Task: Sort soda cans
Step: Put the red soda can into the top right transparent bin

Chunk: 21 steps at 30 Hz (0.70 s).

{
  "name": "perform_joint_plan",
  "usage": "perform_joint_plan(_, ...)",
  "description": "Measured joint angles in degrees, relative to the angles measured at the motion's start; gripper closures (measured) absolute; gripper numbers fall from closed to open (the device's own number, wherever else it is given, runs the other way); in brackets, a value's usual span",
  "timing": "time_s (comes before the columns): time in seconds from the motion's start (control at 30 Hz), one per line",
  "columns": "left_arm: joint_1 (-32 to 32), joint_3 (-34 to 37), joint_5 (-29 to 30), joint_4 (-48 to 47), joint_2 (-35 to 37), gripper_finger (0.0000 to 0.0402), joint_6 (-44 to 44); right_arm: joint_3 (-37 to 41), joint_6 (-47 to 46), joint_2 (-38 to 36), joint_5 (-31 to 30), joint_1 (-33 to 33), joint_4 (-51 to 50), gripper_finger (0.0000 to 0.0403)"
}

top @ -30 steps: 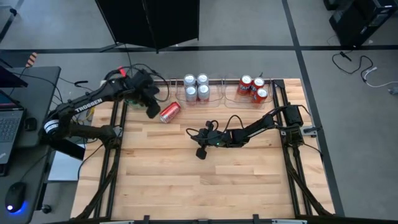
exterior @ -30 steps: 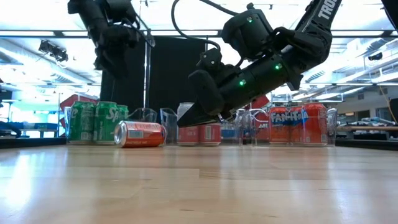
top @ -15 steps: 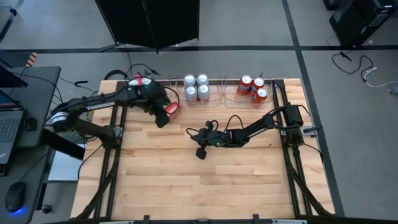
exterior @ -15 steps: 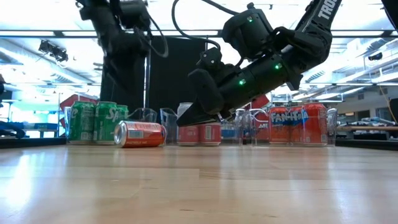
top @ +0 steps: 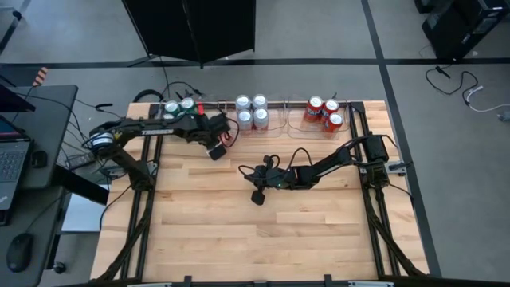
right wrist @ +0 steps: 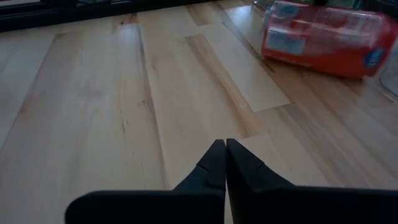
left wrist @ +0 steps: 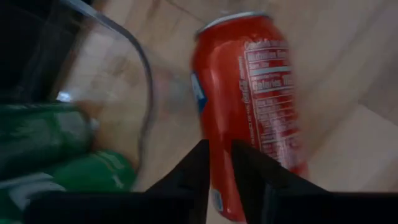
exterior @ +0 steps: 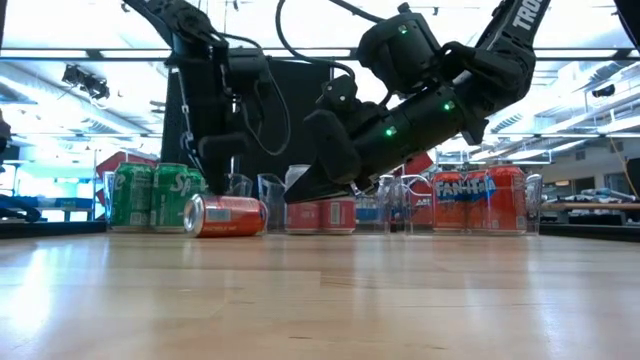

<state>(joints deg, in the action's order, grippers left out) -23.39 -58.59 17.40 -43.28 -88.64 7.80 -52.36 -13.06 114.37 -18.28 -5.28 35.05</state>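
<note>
moved: the left arm had come down, and the left pincer now hung just over the fallen red soda can; the can and the right arm lay as they had a second before.
left pincer: seen from the left wrist, the red can sat right in front of it; the tips were slightly apart, not clamped on anything.
right pincer: tips pressed together, empty, parked low over the middle of the surface, well apart from the can.
can's place: on its side on the bare surface, just beside the green tray's clear wall, outside every tray.
handling (judged): a thin aluminium can with a slick printed skin, round, so likely to roll when nudged; a hard squeeze could dent it if empty. Weight could not be judged.
where to hold (judged): across the middle of the cylinder, from both sides of its long axis, not at the rims.
left tray: green cans; two tops showed from above, the rest lay under the arm.
middle tray: four silver-white cans, upright.
right tray: three red cans, upright, one place seemingly left.
</note>
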Motion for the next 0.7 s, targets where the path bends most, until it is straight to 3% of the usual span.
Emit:
perform_joint_plan(0.4, 7.17, 0.02, -1.11, 2.12, -3.52, 0.0377, -4.04, 0.02, 0.09, -3.03, -0.04, -2.11, -3.33, 0.0398)
perform_joint_plan(0.7, 14.31, 0.12, -1.14, 6.81, -3.51, 0.0383, -1.6, 0.02, -8.17, -12.7, -10.28, -2.18, -21.29, 0.0351)
